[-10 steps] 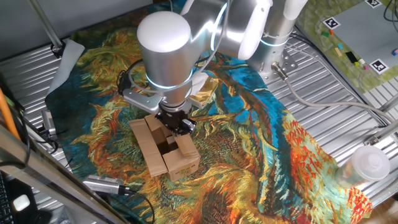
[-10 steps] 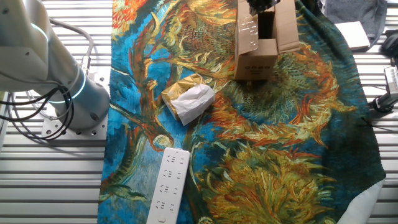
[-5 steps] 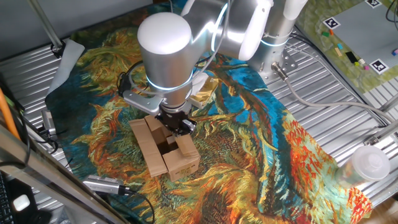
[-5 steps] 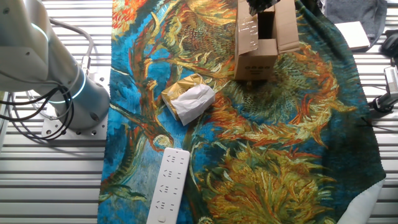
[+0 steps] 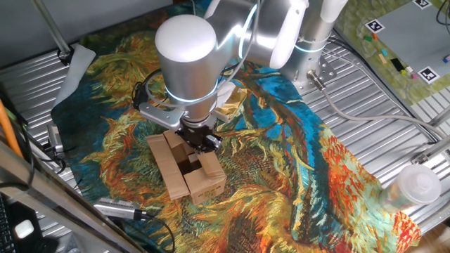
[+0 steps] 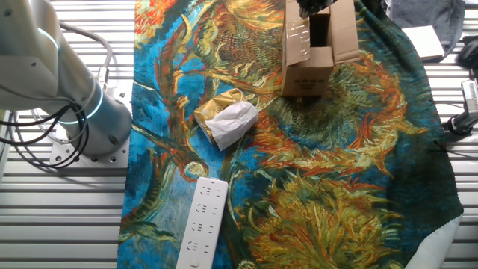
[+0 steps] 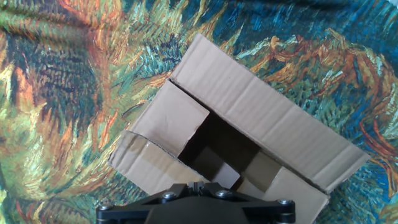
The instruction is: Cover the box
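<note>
The box (image 5: 186, 167) is sitting on the patterned cloth (image 5: 281, 154), near the cloth's edge beside the metal slats (image 5: 35, 77). Its top is partly open: one long flap (image 7: 267, 127) is lying outward, a short flap (image 7: 174, 121) is folding inward over one end, and a dark opening is showing between them. The gripper (image 5: 199, 138) is hanging directly above that opening, its black tip close to the box's upper edges (whether it is touching cardboard cannot be told). In the hand view the dark fingers of the hand are showing at the bottom edge, and they are closed.

In the other fixed view the box (image 6: 312, 48) is standing at the top of the cloth (image 6: 336, 187), with the gripper (image 6: 314, 7) cut off by the frame. A packet (image 6: 226, 118) is lying close to the box, and a white power strip (image 6: 200, 223) is lying near the cloth's other end. The arm's base (image 6: 89, 119) is standing on the slats beside the cloth.
</note>
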Controlling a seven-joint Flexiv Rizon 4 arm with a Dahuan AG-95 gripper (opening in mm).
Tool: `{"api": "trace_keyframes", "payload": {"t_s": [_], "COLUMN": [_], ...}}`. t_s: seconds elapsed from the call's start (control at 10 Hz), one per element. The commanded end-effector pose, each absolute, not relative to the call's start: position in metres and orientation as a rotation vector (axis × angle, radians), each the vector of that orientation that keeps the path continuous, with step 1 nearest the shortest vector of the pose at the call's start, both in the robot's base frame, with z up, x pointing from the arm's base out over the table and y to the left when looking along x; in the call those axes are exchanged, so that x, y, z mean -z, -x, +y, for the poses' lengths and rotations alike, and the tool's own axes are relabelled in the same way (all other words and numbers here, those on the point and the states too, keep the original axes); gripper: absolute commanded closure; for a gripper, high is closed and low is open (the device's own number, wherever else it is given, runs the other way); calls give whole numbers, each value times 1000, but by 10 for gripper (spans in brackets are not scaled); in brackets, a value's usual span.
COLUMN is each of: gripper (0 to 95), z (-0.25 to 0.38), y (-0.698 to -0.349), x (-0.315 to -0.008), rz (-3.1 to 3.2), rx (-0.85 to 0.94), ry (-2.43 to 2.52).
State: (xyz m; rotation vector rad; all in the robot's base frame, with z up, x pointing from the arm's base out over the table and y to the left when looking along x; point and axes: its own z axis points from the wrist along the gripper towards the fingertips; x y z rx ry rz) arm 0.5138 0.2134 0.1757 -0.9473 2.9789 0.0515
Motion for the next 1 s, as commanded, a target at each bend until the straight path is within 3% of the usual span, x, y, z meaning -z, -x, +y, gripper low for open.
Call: {"api": "trace_keyframes", "payload": {"t_s": [0.1, 1.0], "gripper": [950, 950], "z": [214, 214], "y": [-514, -514], "x": [-176, -176], "rz": [2980, 2989], "rx": [-50, -78], "ry": [947, 912]}}
